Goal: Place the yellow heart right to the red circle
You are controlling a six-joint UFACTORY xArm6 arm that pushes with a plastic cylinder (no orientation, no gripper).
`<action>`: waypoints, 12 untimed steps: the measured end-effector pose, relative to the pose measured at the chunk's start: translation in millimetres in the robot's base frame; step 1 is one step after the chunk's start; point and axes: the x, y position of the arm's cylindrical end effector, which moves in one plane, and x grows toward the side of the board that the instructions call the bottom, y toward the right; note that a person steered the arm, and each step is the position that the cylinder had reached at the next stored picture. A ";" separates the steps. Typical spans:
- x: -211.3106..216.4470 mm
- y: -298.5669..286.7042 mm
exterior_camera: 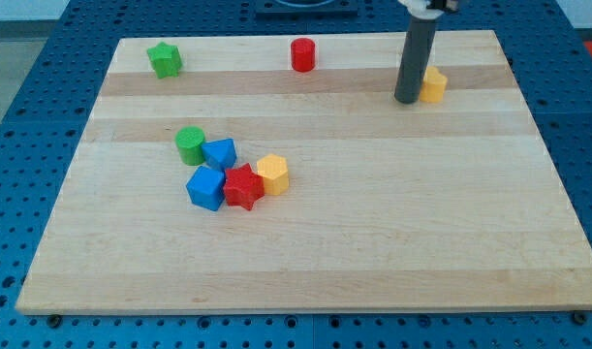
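Note:
The yellow heart (434, 85) lies near the view's top right, partly hidden behind my rod. My tip (407, 100) rests on the board just left of the heart, touching or almost touching it. The red circle (302, 54) stands near the view's top centre, well to the left of the heart and the tip, and slightly higher in the view.
A green star (165, 60) sits at the view's top left. A cluster lies left of centre: green circle (190, 144), blue block (220, 153), blue cube (206, 187), red star (243, 186), yellow hexagon (272, 174). The wooden board (373, 242) is ringed by blue perforated table.

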 end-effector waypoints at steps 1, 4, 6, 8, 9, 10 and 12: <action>50.6 0.1; 3.6 19.4; -13.9 37.8; -13.7 75.5; -20.1 72.5; -48.0 72.3; -49.8 70.9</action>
